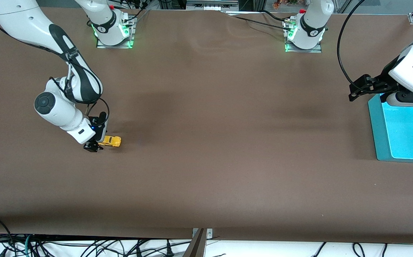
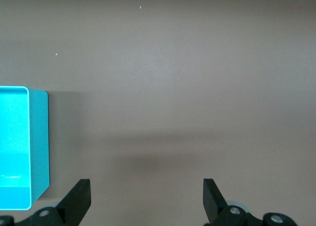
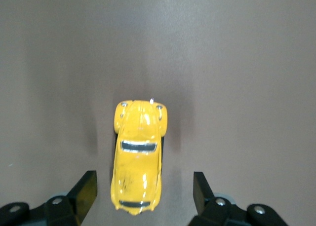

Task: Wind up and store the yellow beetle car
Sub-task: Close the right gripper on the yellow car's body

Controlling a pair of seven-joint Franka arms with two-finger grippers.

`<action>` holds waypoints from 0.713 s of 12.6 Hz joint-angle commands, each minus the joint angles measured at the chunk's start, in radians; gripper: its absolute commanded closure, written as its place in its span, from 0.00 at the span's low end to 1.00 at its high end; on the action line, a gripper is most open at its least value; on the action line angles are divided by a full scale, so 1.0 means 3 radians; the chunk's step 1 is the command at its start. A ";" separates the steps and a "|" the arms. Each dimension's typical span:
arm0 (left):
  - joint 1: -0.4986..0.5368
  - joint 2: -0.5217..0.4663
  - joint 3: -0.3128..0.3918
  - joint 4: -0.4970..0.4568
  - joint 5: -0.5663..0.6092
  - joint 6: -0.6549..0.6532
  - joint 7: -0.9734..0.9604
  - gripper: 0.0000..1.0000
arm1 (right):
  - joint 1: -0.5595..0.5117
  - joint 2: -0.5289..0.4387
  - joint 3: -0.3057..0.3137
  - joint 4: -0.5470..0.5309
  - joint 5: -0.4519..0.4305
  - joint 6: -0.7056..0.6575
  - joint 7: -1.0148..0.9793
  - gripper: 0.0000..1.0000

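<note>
While the right arm reaches down at the left of the front view, its right gripper (image 1: 97, 144) sits low at the table (image 1: 206, 160), fingers spread wide with nothing clamped. The yellow beetle car (image 1: 111, 141) rests on the brown surface at that gripper, one end between the fingers; the right wrist view shows the car (image 3: 138, 156) lying lengthwise in the gap, touching neither finger (image 3: 85, 191). Its wheels are hidden under the body. At the right of the front view the left gripper (image 1: 357, 89) hangs over the table beside a turquoise bin (image 1: 376, 132), fingers open and empty. The frame edge cuts off the bin, and the waiting left arm covers part of its rim.
</note>
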 commanded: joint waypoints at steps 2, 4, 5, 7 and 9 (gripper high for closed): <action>0.0004 0.0034 -0.0021 0.0101 0.0050 -0.0081 -0.0004 0.00 | 0.0012 0.0081 0.0008 0.0064 -0.0037 0.0027 0.0013 0.35; 0.0004 0.0034 -0.0021 0.0101 0.0050 -0.0081 0.0001 0.00 | 0.0012 0.0081 0.0008 0.0064 -0.0037 0.0027 0.0002 0.56; 0.0004 0.0034 -0.0021 0.0101 0.0045 -0.0081 0.0001 0.00 | 0.0012 0.0081 0.0008 0.0064 -0.0037 0.0027 0.0002 0.66; 0.0004 0.0040 -0.0021 0.0101 0.0045 -0.0080 0.0001 0.00 | 0.0012 0.0065 0.0033 0.0064 -0.0042 0.0007 -0.0018 0.89; 0.0004 0.0039 -0.0021 0.0106 0.0045 -0.0075 0.0001 0.00 | 0.0007 0.0020 0.0049 0.0059 -0.0067 -0.0004 -0.0150 0.89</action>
